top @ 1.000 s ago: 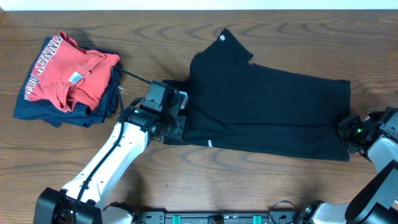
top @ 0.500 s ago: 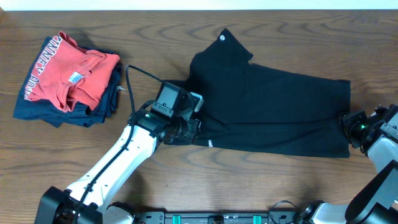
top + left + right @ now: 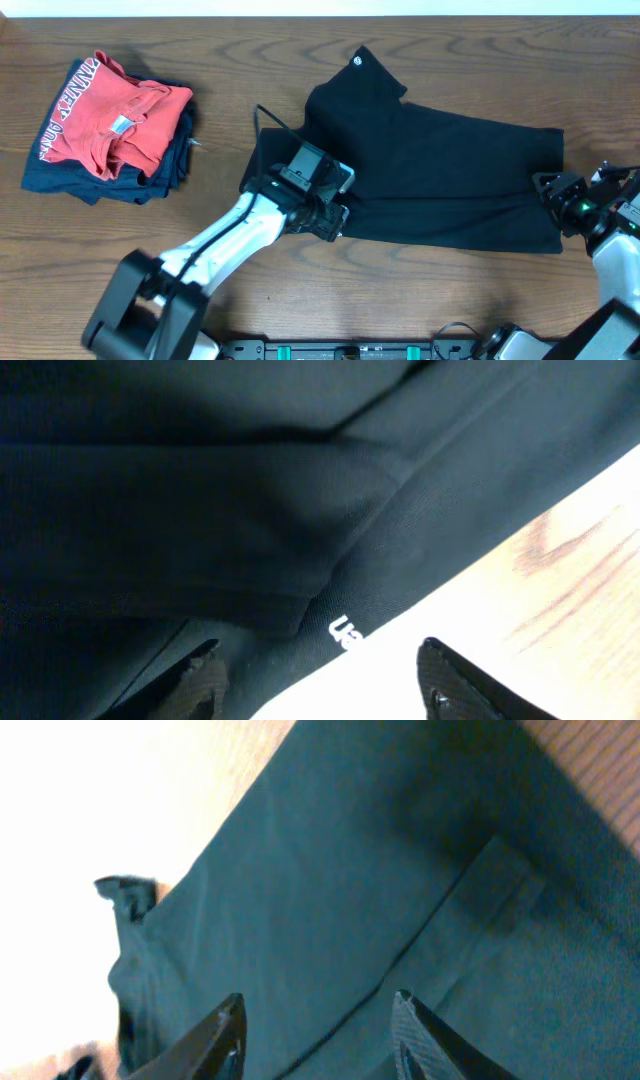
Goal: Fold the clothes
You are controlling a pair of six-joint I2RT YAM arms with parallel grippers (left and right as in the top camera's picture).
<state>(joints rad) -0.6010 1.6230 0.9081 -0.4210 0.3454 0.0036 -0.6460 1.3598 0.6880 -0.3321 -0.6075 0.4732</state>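
The black T-shirt (image 3: 440, 170) lies spread across the middle and right of the table, with a round white tag (image 3: 358, 61) near its top corner and tiny white print (image 3: 345, 632) on its near hem. My left gripper (image 3: 333, 218) is open over the shirt's lower left hem; in the left wrist view its fingers (image 3: 320, 680) straddle the hem edge. My right gripper (image 3: 553, 192) is open at the shirt's right edge; in the right wrist view its fingers (image 3: 318, 1030) sit over the black fabric (image 3: 380, 870) and a seam.
A red shirt with white lettering (image 3: 105, 120) lies on a navy folded garment (image 3: 95, 185) at the far left. Wooden table (image 3: 300, 300) surrounds the shirt.
My left gripper has moved right along the shirt's lower hem, onto the fabric. My right gripper has risen slightly at the shirt's right edge.
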